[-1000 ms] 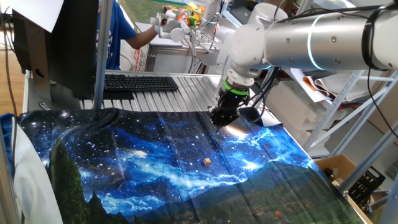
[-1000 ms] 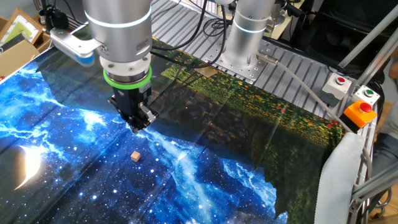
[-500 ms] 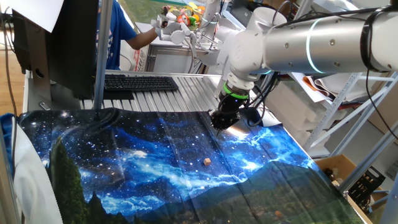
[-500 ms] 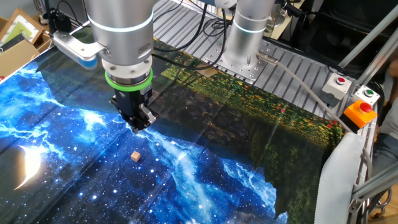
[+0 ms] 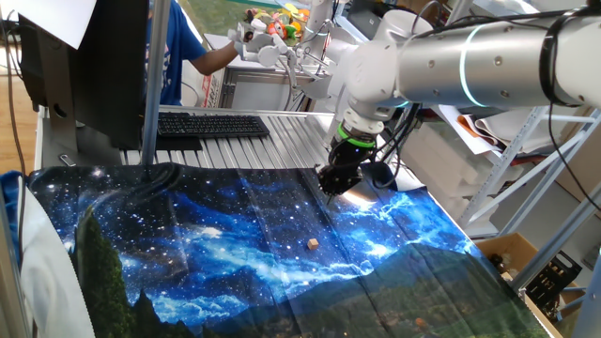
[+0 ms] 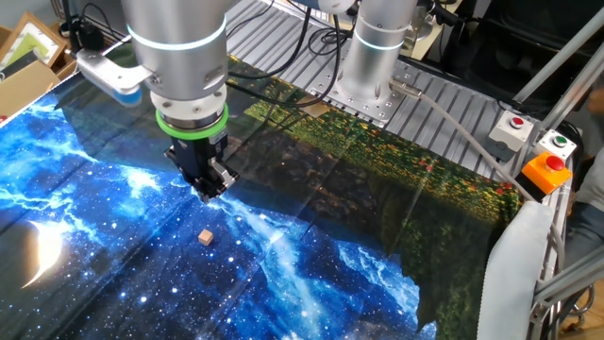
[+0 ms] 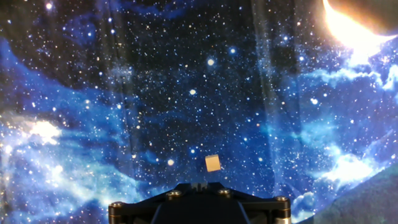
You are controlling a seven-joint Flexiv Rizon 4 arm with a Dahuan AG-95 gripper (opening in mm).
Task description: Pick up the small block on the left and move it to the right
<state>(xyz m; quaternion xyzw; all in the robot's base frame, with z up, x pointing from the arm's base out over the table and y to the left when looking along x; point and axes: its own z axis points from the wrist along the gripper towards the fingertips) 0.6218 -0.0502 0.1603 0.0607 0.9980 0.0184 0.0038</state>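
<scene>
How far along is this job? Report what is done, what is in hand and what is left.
Done: nothing visible yet. The small block lies loose on the galaxy cloth, ungrasped. In hand: the tool hangs above the cloth, apart from the block and holding nothing; the hand view shows the block just ahead of it. Whether its fingers are open or shut cannot be told. Left: descend, grasp the block, carry it right, release.

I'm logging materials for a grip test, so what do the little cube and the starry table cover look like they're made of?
The small block: probably light unfinished wood, tan, matte, unmarked. The starry cover: printed fabric, likely thin, since it creases and wrinkles; slight sheen under the lamp glare.
</scene>
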